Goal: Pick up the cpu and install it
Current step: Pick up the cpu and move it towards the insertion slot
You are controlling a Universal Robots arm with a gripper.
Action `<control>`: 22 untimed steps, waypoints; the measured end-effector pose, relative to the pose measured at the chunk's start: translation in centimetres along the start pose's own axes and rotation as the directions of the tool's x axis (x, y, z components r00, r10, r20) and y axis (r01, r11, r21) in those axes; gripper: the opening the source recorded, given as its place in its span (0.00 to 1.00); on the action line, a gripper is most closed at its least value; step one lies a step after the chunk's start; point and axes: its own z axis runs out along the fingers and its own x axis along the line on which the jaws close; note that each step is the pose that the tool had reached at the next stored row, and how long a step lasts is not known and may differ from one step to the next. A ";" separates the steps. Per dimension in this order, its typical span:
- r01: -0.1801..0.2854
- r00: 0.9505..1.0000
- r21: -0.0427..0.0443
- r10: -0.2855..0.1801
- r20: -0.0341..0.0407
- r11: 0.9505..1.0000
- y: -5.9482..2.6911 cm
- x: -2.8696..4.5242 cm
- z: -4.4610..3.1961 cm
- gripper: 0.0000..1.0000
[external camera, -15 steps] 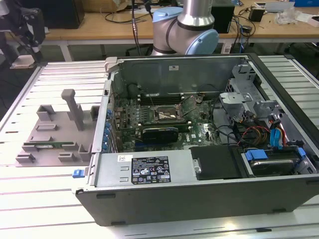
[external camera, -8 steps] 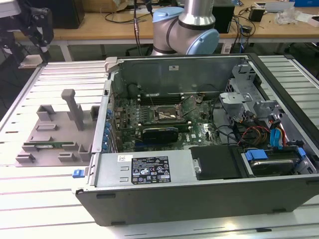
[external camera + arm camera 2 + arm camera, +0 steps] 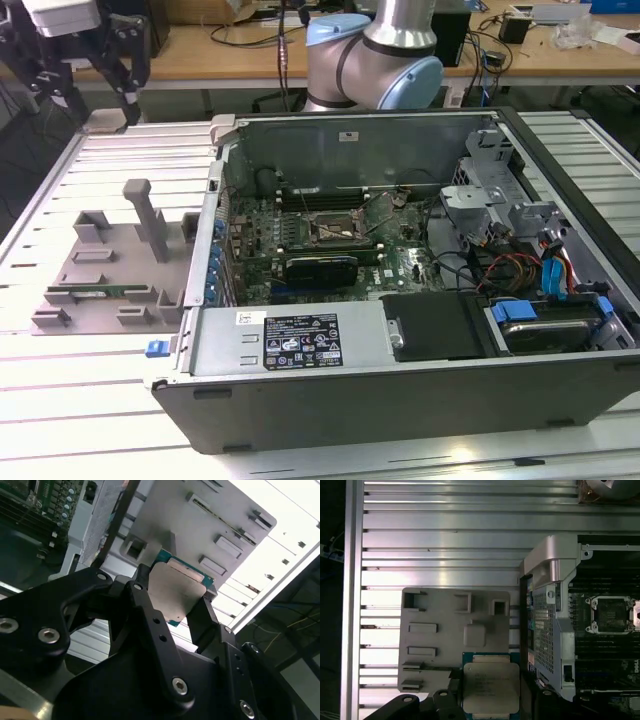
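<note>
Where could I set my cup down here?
On the exterior view's left, the ribbed table is bare in front of the grey fixture plate; on its right, a bare strip runs beside the computer case. Inside the case is crowded with cables. The claw grips the cpu.

This is a robotics lab or electronics workshop, by the look of it. An opened computer case (image 3: 400,390) lies on a ribbed aluminium table (image 3: 90,410), its circuit board (image 3: 290,235) bare. Just behind the case rises a robot arm (image 3: 375,50), and beyond that stand cable-strewn wooden workbenches (image 3: 240,55). Beside the case sits a grey parts fixture (image 3: 100,275).
</note>
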 end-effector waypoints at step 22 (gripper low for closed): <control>0.000 1.000 0.000 0.000 0.000 1.000 -0.01 -9.42 0.12 0.55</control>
